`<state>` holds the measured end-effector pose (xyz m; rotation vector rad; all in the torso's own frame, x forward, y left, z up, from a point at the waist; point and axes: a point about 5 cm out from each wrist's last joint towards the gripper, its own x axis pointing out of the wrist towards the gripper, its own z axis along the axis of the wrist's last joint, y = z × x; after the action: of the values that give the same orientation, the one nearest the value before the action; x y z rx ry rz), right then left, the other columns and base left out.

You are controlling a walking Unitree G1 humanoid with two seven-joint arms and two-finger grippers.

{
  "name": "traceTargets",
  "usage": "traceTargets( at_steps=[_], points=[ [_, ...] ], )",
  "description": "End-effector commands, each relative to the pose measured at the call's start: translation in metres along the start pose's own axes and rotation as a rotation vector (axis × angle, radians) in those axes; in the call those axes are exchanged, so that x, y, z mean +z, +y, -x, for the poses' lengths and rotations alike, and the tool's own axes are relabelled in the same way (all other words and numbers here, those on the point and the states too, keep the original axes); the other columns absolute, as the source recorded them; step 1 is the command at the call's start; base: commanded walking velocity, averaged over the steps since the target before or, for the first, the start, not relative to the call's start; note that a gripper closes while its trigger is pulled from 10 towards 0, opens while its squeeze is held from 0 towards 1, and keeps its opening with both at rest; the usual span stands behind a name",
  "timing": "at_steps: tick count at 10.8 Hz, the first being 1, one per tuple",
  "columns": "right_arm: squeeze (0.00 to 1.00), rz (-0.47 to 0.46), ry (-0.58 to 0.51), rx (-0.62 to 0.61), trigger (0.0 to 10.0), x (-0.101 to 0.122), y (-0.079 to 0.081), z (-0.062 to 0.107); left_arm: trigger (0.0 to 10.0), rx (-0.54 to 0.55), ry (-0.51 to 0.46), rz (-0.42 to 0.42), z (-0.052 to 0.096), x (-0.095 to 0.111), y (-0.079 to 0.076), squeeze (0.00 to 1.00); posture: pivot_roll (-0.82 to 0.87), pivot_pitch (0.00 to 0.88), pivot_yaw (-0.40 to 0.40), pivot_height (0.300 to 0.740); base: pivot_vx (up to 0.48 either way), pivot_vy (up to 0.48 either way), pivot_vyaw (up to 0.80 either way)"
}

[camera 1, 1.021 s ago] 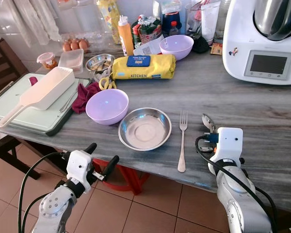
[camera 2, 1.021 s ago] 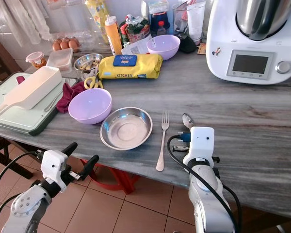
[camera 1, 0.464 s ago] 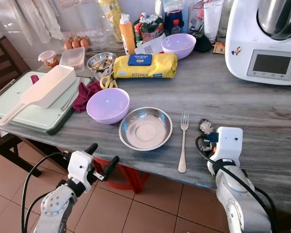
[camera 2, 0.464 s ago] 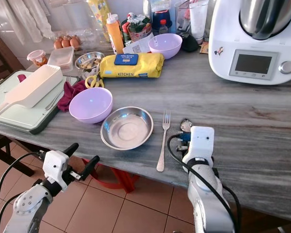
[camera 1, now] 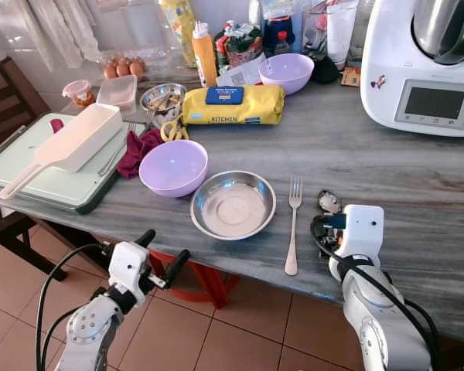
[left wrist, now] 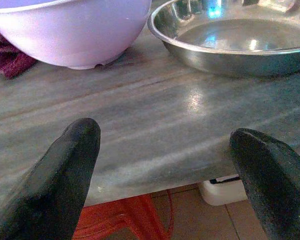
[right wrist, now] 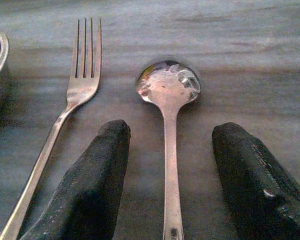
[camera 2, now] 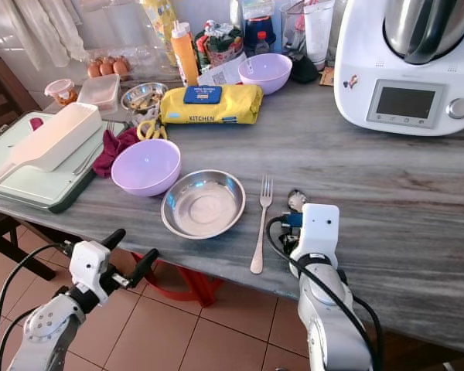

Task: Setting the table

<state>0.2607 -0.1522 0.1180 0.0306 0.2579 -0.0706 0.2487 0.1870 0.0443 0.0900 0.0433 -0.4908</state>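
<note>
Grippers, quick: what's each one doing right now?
Left gripper: open, empty, at the grey table's edge.
Right gripper: open, fingers either side of the silver metal spoon.

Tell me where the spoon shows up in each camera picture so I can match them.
Left eye view: spoon just beyond the right hand.
Right eye view: spoon bowl beside the fork.
Right wrist view: spoon lies between the open fingers.
Shared landmark: the fork, alongside the spoon.

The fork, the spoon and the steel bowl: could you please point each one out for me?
fork (right wrist: pixel 84 82): right wrist view, base of the tines.
spoon (right wrist: pixel 168 82): right wrist view, middle of its bowl.
steel bowl (camera 1: pixel 233 205): left eye view, flat inner bottom.
</note>
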Motion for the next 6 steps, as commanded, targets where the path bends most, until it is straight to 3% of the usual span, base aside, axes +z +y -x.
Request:
traceTargets(
  at_steps=[1,2,3,6],
  points=[
    [0.00,-0.018,0.071,-0.001,10.0,-0.0131,-0.0002,0.0006,10.0,0.007,0.012,-0.012,0.0036,-0.0020,0.0049,0.00,-0.09,0.097,0.152,0.740,0.000,0.000,0.00],
    [0.00,-0.013,0.075,-0.010,3.3,-0.0136,-0.0015,0.0008,10.0,0.005,0.011,-0.013,0.0034,-0.0023,0.0051,0.00,-0.09,0.098,0.153,0.740,0.000,0.000,0.00],
    [0.00,-0.010,0.082,-0.021,0.0,-0.0149,-0.0029,0.0008,10.0,0.004,0.009,-0.013,0.0029,-0.0020,0.0050,0.00,-0.09,0.099,0.152,0.740,0.000,0.000,0.00],
    [0.00,0.015,0.096,-0.067,0.0,-0.0176,-0.0098,0.0008,10.0,0.002,0.004,-0.013,0.0024,-0.0008,0.0050,0.00,-0.09,0.104,0.154,0.740,0.000,0.000,0.00]
  ],
)
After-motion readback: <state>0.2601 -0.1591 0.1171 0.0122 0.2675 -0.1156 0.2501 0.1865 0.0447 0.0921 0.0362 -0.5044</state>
